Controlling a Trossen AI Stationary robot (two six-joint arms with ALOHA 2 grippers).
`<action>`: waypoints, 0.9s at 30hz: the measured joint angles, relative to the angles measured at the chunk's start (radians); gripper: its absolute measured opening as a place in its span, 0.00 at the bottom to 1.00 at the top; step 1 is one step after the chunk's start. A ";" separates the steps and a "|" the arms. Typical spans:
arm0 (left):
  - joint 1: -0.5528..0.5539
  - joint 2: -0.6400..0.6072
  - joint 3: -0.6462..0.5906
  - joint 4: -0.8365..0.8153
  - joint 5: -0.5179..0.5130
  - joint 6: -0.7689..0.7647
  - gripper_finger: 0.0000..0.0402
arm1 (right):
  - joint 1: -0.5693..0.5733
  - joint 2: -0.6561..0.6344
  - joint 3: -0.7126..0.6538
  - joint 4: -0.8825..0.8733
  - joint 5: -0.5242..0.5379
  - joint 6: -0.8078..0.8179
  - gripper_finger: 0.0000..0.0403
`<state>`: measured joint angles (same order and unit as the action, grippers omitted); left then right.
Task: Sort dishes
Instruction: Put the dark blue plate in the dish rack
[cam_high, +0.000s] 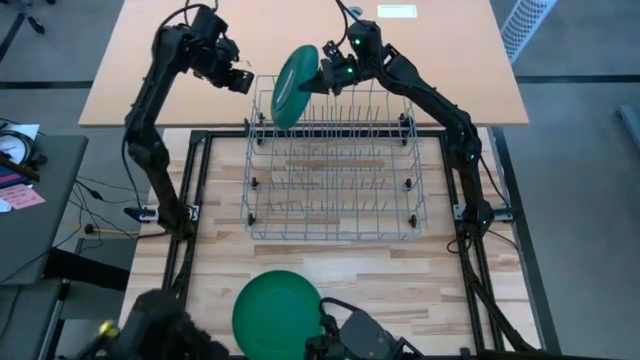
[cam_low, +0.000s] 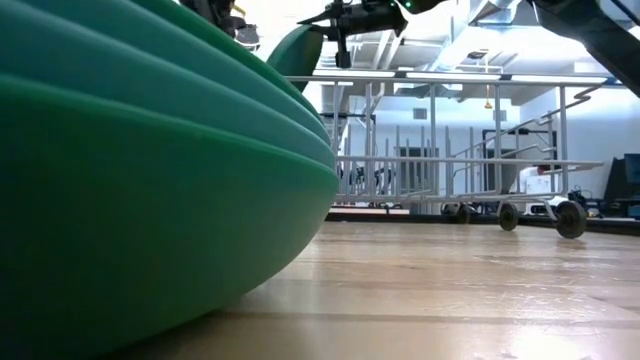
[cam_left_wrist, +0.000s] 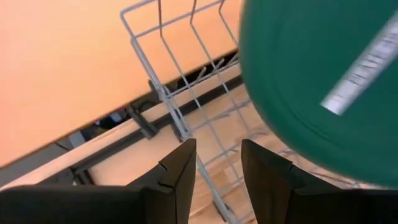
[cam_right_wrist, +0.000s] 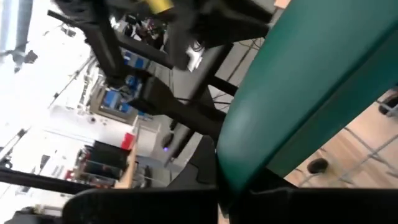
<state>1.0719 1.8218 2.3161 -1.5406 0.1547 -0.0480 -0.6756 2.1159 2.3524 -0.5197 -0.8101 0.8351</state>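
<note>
Right gripper we hold clamped on the tilted teal plate over the rack's far-left corner, left gripper just beside, apart, empty.

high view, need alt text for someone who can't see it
Seen from above, the right gripper holds a dark green plate tilted on edge over the far left corner of an empty wire rack. The left gripper hovers just left of that corner, jaws apart and empty. Another green plate lies flat on the wooden table nearer the camera.
</note>
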 joint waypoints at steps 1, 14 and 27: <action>0.006 0.014 0.000 0.000 0.013 0.000 0.31 | -0.001 0.000 0.000 0.017 0.000 0.024 0.01; 0.075 0.078 -0.014 0.022 0.059 0.018 0.31 | -0.008 -0.090 0.004 0.352 -0.002 0.355 0.01; 0.161 0.078 -0.089 0.079 0.240 0.079 0.31 | 0.007 -0.142 0.001 -0.047 0.022 0.081 0.01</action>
<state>1.2329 1.8995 2.2271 -1.4612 0.3947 0.0307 -0.6686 1.9741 2.3536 -0.5671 -0.7878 0.9162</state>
